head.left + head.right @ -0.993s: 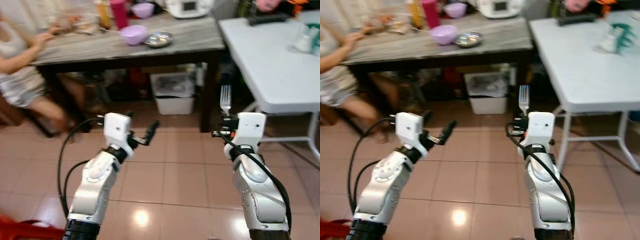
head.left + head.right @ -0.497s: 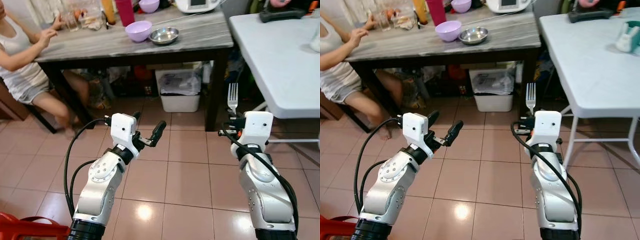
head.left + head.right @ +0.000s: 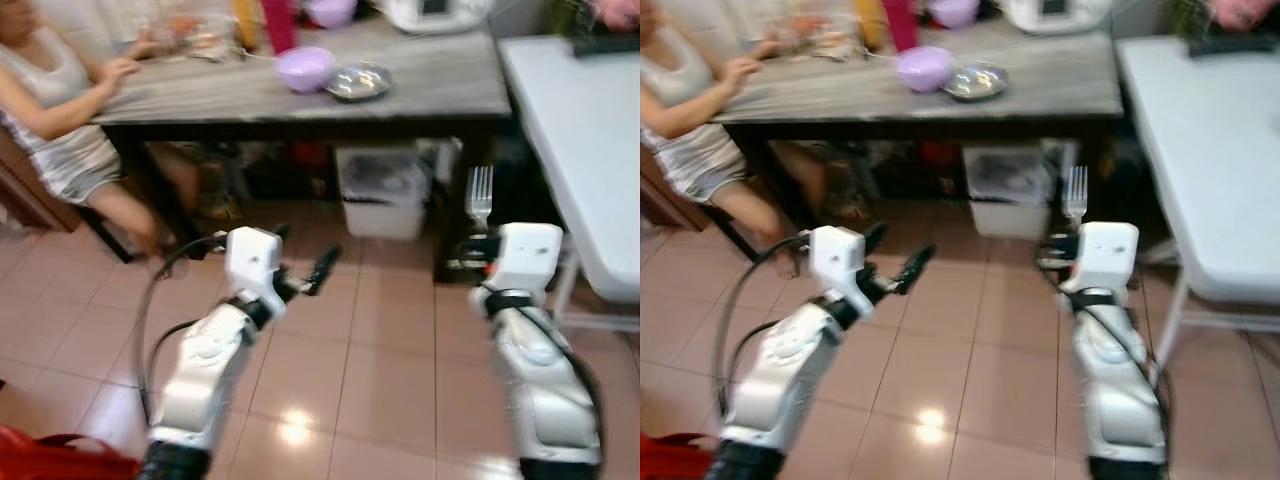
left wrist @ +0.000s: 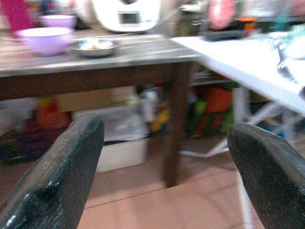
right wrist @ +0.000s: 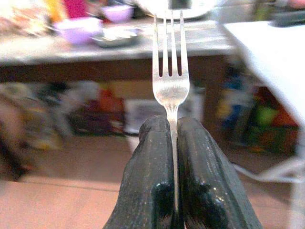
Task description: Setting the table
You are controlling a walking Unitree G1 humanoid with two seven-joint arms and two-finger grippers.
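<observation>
A silver fork stands upright, tines up, with my right gripper shut on its handle, held over the tiled floor in front of the dark table's right leg. My left gripper is open and holds nothing, at about the same height to the left. On the grey wooden table sit a lilac bowl and a steel dish. A white folding table stands to the right.
A person sits at the wooden table's left end. A white bin stands under that table. A white appliance, a pink tumbler and another bowl are at the back. Something red lies near my left foot.
The whole picture has shifted and blurred, so the camera has moved; the tables now sit slightly further right and the person is more in view. Both grippers keep their pose, fork still held.
</observation>
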